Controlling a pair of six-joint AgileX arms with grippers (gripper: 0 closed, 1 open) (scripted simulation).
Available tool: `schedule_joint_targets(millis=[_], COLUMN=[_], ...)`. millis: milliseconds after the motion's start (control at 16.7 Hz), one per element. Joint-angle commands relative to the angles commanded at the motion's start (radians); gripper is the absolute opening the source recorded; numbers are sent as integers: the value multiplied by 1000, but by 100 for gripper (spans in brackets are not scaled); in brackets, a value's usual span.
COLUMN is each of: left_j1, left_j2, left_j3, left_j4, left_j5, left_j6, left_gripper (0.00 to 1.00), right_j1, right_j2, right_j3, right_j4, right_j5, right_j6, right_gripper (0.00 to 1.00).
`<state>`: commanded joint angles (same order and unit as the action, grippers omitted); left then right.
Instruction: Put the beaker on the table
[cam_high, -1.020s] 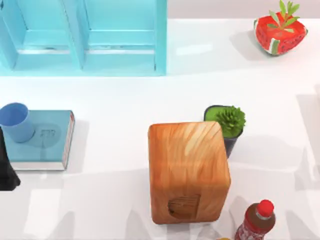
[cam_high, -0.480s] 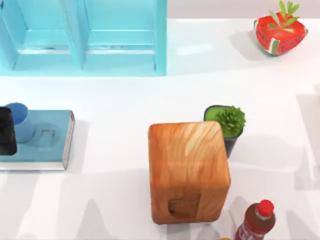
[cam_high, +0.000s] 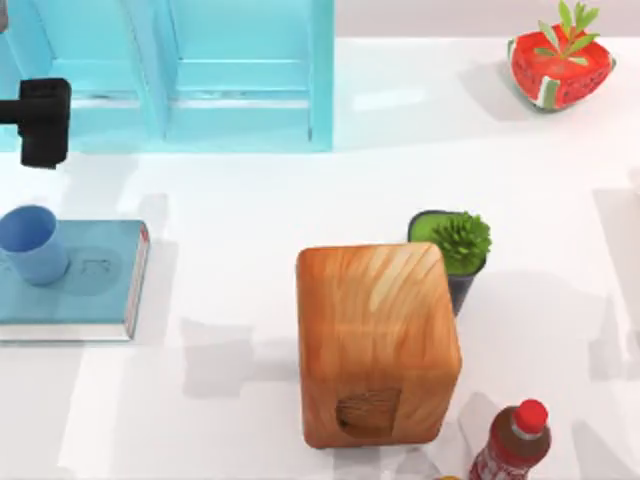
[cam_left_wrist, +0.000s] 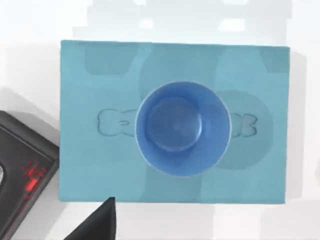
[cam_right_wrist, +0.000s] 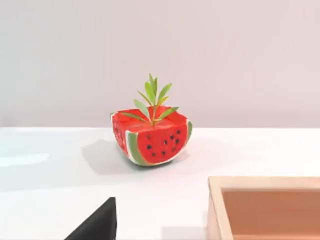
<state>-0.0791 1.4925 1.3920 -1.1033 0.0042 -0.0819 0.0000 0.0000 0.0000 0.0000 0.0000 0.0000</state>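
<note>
Left end effector (cam_high: 42, 122) hovers over the teal book, clear of the beaker (cam_high: 32, 243); jaw opening can't be told. Beaker stands upright on the teal book (cam_high: 95, 280), table's (cam_high: 250, 200) left edge. Risk: off-centre descent clips the rim and tips it off the book.

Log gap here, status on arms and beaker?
Left arm over the book and beaker, nothing held. Beaker upright on teal book, not on table. Path clear.
</note>
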Motion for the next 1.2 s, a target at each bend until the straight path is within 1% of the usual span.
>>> schedule_joint_targets(millis=[240, 360, 480, 900, 1020, 1200], left_j1=[-16, -26, -34, -31, -32, -31], left_j2=[278, 363, 409, 416, 420, 432], left_j3=[259, 336, 375, 363, 307, 178], left_j4=[-207, -281, -324, -314, -257, -107], left_j5=[-7, -9, -9, -9, -9, -9], left_j6=[-10, -9, -7, -4, -2, -2], left_gripper=[100, 100, 100, 100, 100, 100], right_j1=[0, 0, 0, 0, 0, 0], right_j2=[0, 0, 0, 0, 0, 0], right_j3=[0, 0, 0, 0, 0, 0], right_j4=[0, 0, 0, 0, 0, 0], right_j5=[0, 0, 0, 0, 0, 0], right_j6=[0, 0, 0, 0, 0, 0], right_gripper=[100, 100, 100, 100, 100, 100])
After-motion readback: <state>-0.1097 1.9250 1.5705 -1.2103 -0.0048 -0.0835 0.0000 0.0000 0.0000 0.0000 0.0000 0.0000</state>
